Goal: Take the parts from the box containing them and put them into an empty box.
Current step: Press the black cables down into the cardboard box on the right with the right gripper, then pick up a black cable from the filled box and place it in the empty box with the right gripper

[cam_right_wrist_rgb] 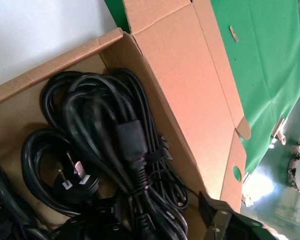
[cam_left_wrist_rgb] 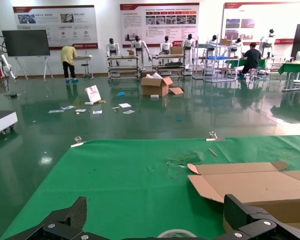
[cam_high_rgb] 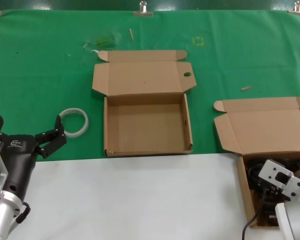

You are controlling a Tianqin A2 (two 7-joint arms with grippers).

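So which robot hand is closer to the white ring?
Left. The left gripper sits just beside the white ring; the right gripper is far across, over the cord box.

I can't make out any readable text from here. The wall posters [cam_left_wrist_rgb: 160,22] in the left wrist view carry red headers and photo rows, but their lettering is too small for me to read. A small mark on my left gripper [cam_high_rgb: 27,137] housing shows in the head view, also illegible.
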